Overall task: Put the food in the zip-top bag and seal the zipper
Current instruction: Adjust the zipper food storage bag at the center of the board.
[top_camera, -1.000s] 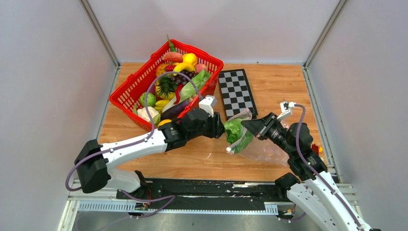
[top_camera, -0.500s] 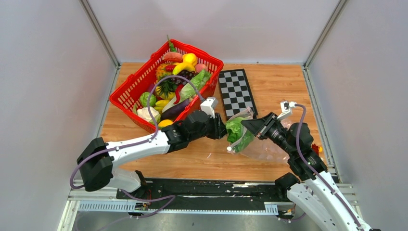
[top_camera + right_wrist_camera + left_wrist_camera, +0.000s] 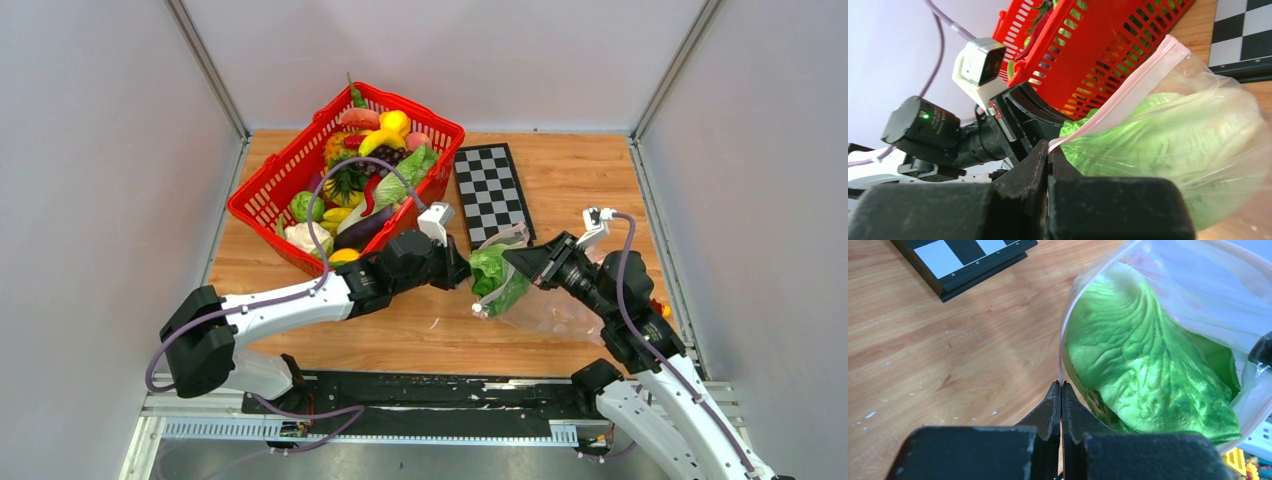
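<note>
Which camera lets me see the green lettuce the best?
The left wrist camera. The lettuce fills much of that picture, close enough to show its wrinkles, sitting in the open bag. The right wrist camera sees it paler, through the plastic. The top camera shows only a small green patch, far off.

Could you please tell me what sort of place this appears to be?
Probably a robot lab test cell: grey panel walls enclose a wooden table holding a checkerboard and a red basket of toy food.
</note>
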Available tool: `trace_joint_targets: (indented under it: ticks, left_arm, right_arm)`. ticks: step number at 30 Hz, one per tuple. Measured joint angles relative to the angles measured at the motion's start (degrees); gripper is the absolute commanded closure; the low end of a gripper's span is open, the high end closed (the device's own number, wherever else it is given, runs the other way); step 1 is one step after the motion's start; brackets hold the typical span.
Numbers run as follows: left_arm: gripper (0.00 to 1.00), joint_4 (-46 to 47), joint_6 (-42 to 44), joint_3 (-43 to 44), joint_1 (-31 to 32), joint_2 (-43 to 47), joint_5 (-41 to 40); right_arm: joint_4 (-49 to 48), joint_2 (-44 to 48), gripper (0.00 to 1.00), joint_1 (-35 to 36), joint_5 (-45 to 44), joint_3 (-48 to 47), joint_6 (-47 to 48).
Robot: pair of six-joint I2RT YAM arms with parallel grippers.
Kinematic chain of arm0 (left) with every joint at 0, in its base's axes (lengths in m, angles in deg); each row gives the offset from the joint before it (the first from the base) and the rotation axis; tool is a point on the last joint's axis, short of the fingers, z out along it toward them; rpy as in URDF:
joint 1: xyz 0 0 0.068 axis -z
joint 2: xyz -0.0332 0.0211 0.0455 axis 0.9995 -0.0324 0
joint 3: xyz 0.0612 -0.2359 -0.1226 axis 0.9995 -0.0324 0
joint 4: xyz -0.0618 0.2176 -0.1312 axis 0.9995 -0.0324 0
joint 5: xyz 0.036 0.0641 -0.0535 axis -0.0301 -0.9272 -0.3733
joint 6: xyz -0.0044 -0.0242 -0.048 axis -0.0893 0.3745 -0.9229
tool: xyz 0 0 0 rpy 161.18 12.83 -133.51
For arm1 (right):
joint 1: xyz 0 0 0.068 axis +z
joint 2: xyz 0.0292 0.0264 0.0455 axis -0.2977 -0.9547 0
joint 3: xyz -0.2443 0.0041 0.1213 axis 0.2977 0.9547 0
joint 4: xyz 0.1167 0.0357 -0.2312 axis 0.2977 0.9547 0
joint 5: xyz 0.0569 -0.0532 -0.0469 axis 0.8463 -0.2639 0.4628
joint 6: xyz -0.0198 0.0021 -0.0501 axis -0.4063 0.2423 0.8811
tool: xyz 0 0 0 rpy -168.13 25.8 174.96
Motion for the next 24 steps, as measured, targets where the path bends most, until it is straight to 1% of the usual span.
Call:
trace_joint_targets:
  ticks: [3, 5, 9, 10, 12, 14, 15, 17, 18, 20, 21, 24]
  left_arm:
    - [1.00, -4.6, 2.7, 2.7, 0.0, 0.5, -0.5]
    - [1.00, -8.1, 5.0, 6.0, 0.0, 0.7, -1.5]
    - [1.00, -14.4, 9.4, 15.0, 0.0, 1.2, -3.3]
    - [1.00, -15.0, 10.3, 16.8, 0.0, 1.6, -2.6]
    - [1.00, -15.8, 11.4, 19.6, -0.1, 1.8, -0.8]
    - [1.00, -18.1, 12.9, 23.0, -0.1, 1.2, 0.8]
    - [1.00, -20.7, 13.9, 25.9, -0.1, 0.2, 1.0]
    - [1.00, -24.4, 15.7, 31.3, -0.1, -2.5, 1.5]
    - [1.00, -25.6, 16.4, 32.9, 0.0, -3.5, 2.0]
    - [1.00, -27.6, 17.7, 34.3, 0.0, -4.3, 3.2]
    - [1.00, -28.7, 18.3, 34.4, 0.0, -4.3, 3.3]
    - [1.00, -33.4, 20.2, 36.1, -0.3, -5.1, 2.5]
  right_arm:
    - [4.6, -2.1, 0.98, 0.0, -0.7, -3.3, 3.4]
    - [8.7, -3.5, 0.97, 0.0, -1.7, -6.6, 6.8]
    - [14.7, -3.6, 0.99, 0.0, -3.4, -12.5, 15.0]
    - [16.2, -3.9, 1.00, -0.1, -3.0, -14.5, 17.9]
    - [18.5, -4.9, 1.00, -0.1, -2.5, -18.3, 22.0]
    - [22.0, -7.5, 1.00, -0.1, -4.6, -23.3, 24.5]
    - [22.7, -8.5, 0.98, -0.1, -5.8, -24.4, 24.9]
    - [23.6, -9.4, 0.98, -0.1, -7.0, -24.6, 26.3]
    - [23.4, -9.4, 0.98, -0.1, -5.8, -23.9, 27.2]
    - [23.3, -9.5, 1.00, -0.2, -2.5, -22.8, 28.6]
    - [23.5, -9.8, 0.99, -0.2, -2.1, -22.6, 28.7]
    - [24.1, -10.0, 0.98, -0.1, -6.9, -22.6, 27.6]
